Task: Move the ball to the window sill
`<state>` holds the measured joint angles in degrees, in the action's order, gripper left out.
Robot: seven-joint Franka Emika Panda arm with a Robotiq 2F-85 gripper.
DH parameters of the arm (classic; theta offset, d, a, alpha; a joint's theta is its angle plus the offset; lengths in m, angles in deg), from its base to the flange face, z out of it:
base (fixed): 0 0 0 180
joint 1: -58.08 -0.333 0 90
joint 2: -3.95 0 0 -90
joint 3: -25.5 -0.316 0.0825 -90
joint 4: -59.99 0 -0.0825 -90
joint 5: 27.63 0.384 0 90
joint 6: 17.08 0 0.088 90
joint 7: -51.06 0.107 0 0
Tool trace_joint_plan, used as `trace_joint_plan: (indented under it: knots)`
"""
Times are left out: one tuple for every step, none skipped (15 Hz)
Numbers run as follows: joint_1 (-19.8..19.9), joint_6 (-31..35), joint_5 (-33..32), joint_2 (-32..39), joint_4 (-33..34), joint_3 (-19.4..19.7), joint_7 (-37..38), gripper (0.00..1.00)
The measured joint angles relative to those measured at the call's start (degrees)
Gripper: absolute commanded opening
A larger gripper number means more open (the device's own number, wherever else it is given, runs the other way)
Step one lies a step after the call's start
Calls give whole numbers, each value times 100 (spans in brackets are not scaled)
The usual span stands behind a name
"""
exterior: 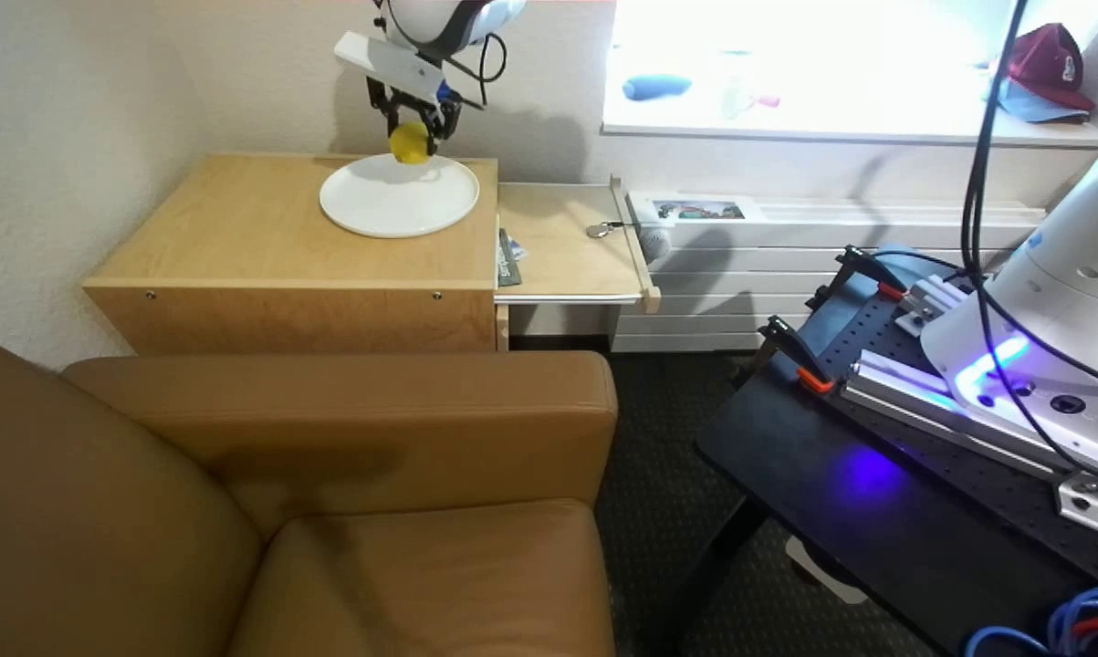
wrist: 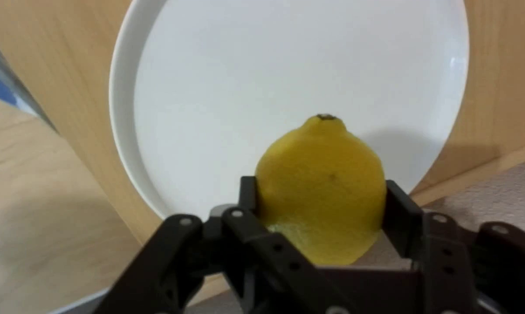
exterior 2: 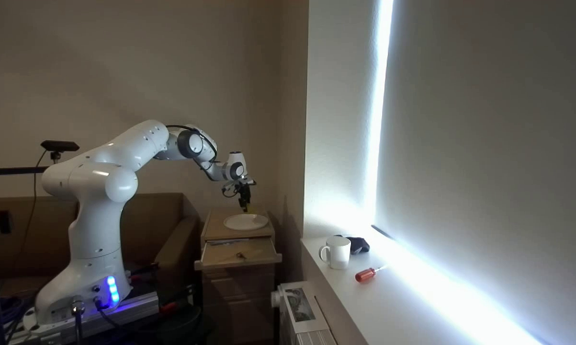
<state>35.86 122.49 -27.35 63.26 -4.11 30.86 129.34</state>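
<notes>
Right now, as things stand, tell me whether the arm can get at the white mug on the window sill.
Probably not to grasp it: the gripper is occupied, holding the lemon. The mug stands with its handle uncovered, so a freed gripper might manage.

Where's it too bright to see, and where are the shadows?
In both exterior views, glare washes out part of the window sill; in an exterior view, shadows fall on the wall behind the gripper; in the wrist view, a shadow shows on the white plate beside the lemon-like yellow ball.

The end effector (exterior: pixel 412 137) holds the yellow ball (exterior: pixel 409 146) over the white plate (exterior: pixel 398 203), well apart from the window sill (exterior: pixel 859 124).
</notes>
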Motion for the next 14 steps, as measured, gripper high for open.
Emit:
trace_joint_plan:
  knots:
    - [50,-35,-10,-247,-212,1,-255,44]
    - [111,-100,-19,-504,-436,0,-510,44]
    - [184,-209,-48,-763,-668,-3,-754,44]
    - [267,-350,-85,-1024,-909,-5,-976,44]
    - [349,-506,-123,-1276,-1148,0,-1161,44]
    - [439,-672,-171,-1533,-1400,4,-1325,44]
    - [526,-834,-237,-1771,-1654,20,-1441,44]
    - [605,-982,-326,-2015,-1917,65,-1494,44]
    - [681,-1088,-413,-2243,-2178,125,-1514,44]
    - [770,-1175,-466,-2464,-2433,176,-1530,44]
    - [876,-1222,-516,-2679,-2695,217,-1552,44]
    - [985,-1243,-557,-2898,-2965,263,-1569,44]
    - [1094,-1249,-596,-3103,-3233,313,-1583,44]
    - [1211,-1248,-640,-3310,-3495,365,-1587,44]
